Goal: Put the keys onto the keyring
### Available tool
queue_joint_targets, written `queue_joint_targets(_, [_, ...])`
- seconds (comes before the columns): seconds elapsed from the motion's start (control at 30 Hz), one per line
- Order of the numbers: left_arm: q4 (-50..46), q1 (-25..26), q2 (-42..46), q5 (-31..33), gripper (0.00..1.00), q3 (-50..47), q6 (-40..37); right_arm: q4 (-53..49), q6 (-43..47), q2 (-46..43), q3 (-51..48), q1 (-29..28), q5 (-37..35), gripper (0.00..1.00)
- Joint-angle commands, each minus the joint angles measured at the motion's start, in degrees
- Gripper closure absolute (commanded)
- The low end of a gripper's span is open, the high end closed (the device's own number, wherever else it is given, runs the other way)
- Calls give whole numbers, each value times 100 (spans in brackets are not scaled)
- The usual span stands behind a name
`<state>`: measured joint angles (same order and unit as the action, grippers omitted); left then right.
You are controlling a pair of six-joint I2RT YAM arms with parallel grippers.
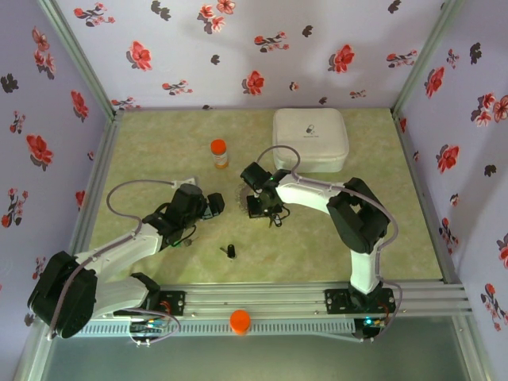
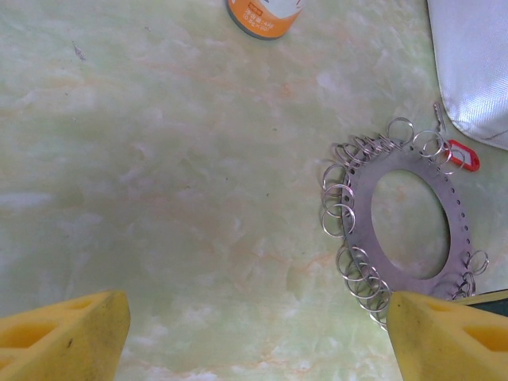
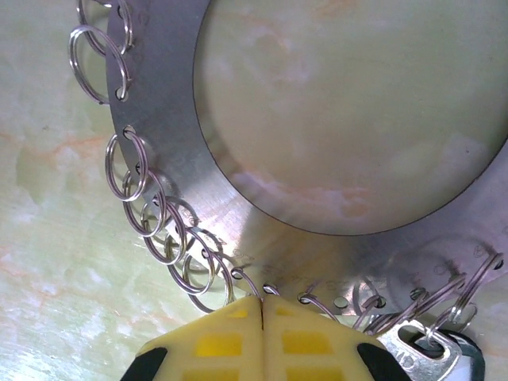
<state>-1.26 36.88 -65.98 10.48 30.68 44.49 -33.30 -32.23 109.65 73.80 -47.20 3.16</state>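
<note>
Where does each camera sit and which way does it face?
Top external: above and behind the bases, looking down on the table; left arm, right arm show.
Left wrist: facing down at the keyring; left gripper open, fingertips in bottom corners.
Right wrist: close over the keyring; right gripper shut at the bottom edge.
Shared: both wrist views see the keyring.

The top camera looks down from above and behind the arm bases and takes in the whole bench [image 1: 159,143]. The left wrist camera looks down from moderate height, with the left fingers [image 2: 63,337] in the bottom corners and the keyring [image 2: 359,208] at right. The right wrist camera hangs very close over that keyring, the right fingers [image 3: 222,345] at the bottom edge. All three views share the keyring, though from the top it seems mostly hidden.
</note>
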Motion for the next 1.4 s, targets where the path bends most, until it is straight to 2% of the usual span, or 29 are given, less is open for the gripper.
queue_joint_targets(0.0, [-15, 29, 18, 154, 16, 30, 26, -446, 355, -51, 255, -184, -321, 100])
queue_joint_targets(0.33, [-99, 29, -45, 156, 16, 99, -11, -1113, 789, -18, 573, -419, -880, 100])
queue_joint_targets(0.93, [-2, 38, -115, 143, 16, 23, 67, -924, 763, 422, 665, -584, -704, 100])
queue_joint_targets(1.07, [16, 39, -100, 138, 16, -15, 68, -845, 712, 439, 646, -579, -608, 93])
queue_joint_targets(1.37, [20, 37, -90, 137, 16, -10, 52, -623, 583, 407, 583, -512, -357, 88])
